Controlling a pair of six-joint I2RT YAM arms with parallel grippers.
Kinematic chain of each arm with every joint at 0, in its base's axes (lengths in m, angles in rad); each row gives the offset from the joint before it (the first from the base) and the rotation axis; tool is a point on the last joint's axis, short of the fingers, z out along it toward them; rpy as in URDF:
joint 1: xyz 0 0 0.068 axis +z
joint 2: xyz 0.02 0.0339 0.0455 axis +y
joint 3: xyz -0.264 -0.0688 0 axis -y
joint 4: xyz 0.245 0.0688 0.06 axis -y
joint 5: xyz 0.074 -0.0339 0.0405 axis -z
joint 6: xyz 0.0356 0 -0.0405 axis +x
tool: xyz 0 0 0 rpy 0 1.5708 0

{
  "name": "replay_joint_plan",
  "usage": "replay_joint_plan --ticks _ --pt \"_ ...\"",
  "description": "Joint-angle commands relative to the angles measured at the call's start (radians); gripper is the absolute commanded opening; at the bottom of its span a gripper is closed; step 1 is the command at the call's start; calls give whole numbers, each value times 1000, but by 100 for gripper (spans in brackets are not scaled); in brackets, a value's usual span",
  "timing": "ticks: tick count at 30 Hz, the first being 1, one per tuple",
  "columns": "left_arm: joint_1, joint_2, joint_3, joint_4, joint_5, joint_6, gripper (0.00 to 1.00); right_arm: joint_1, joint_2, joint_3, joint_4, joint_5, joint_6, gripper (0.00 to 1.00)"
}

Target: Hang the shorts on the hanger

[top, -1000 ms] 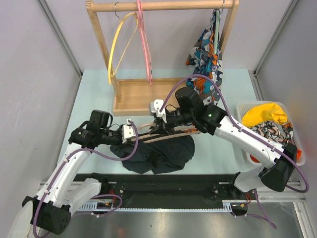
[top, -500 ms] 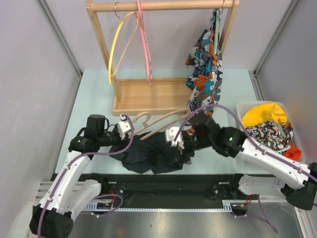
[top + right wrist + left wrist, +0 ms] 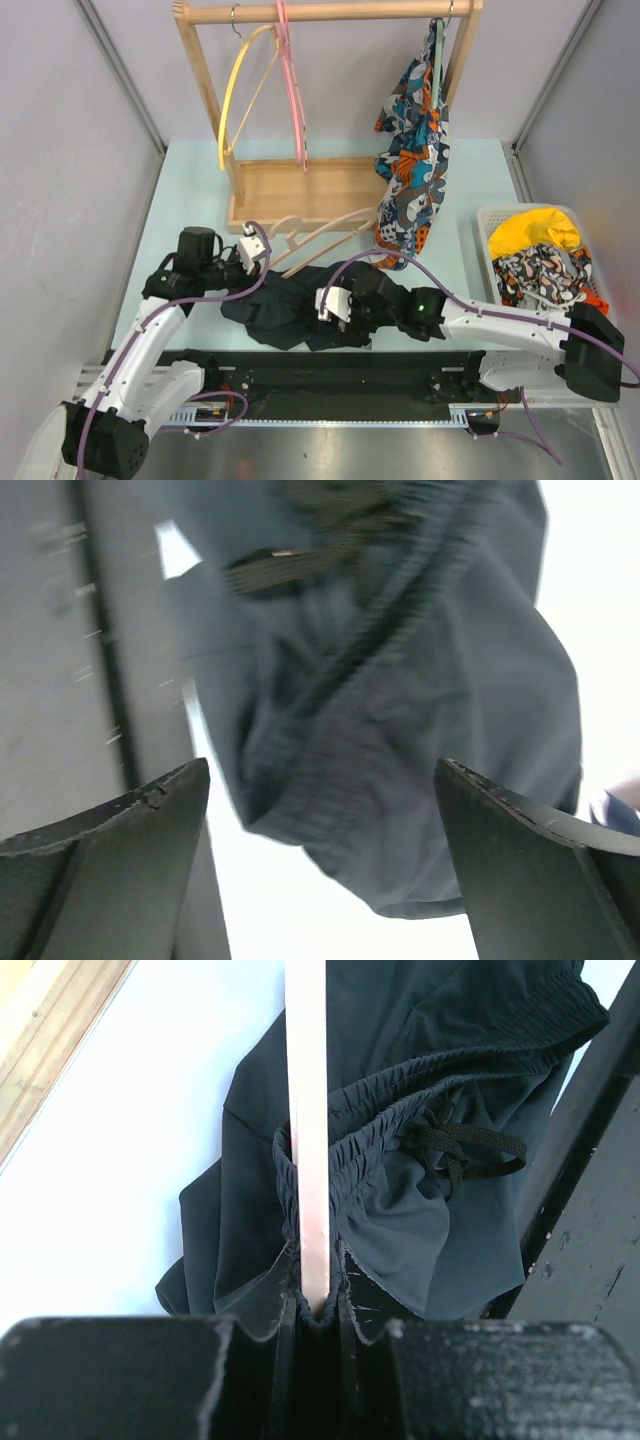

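Note:
The dark navy shorts (image 3: pixel 283 308) lie bunched on the table near the front edge. The tan hanger (image 3: pixel 300 233) slants from my left gripper (image 3: pixel 258 250) toward the back right. In the left wrist view that gripper (image 3: pixel 318 1290) is shut on the hanger's bar (image 3: pixel 307 1110). The elastic waistband of the shorts (image 3: pixel 400 1210) is gathered around the bar right at the jaws, with the drawstring just to the right. My right gripper (image 3: pixel 323 305) hovers over the right part of the shorts. In its wrist view it (image 3: pixel 320 820) stands wide open with the shorts (image 3: pixel 400 710) beyond the fingers, nothing gripped.
A wooden rack (image 3: pixel 300 195) stands at the back with a yellow hanger (image 3: pixel 240 90), a pink hanger (image 3: pixel 292 80) and a patterned garment (image 3: pixel 415 150). A white basket (image 3: pixel 495 215) at the right holds a yellow cloth (image 3: pixel 530 232). A black rail (image 3: pixel 330 372) runs along the near edge.
My right gripper let go of the hanger, opened wide and came down and nearer over the shorts. The hanger's free end swung toward the rack; the left gripper kept its hold.

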Motion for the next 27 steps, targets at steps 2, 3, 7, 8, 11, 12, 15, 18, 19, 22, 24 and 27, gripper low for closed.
replay_joint_plan --ticks 2,3,7,8,11,12,15,18,19,22,24,27 --pt "21 7 50 25 1 -15 0 -5 14 -44 145 203 53 93" --pt "24 10 54 19 1 -11 0 -19 12 -54 146 240 48 89" --pt "42 14 66 -4 4 19 1 -115 14 -59 100 275 33 71" --pt "48 19 73 -16 1 17 0 -135 12 -61 88 275 30 68" --pt "59 53 111 -67 34 29 0 -219 12 -59 53 268 13 62" --pt "61 56 119 -73 49 37 0 -239 6 -59 43 249 10 56" --pt "64 40 126 -81 51 66 0 -319 5 -59 13 188 19 44" --pt "76 31 134 -99 57 75 1 -410 8 -59 -9 99 53 22" --pt "79 30 142 -111 83 81 0 -433 12 -59 -12 81 70 16" --pt "84 11 148 -136 94 112 0 -509 9 -59 -24 7 78 0" --pt "101 -1 149 -159 94 131 0 -560 -9 -59 -39 -28 76 0" --pt "166 4 159 -208 151 234 0 -637 -51 -59 -67 -82 67 0"
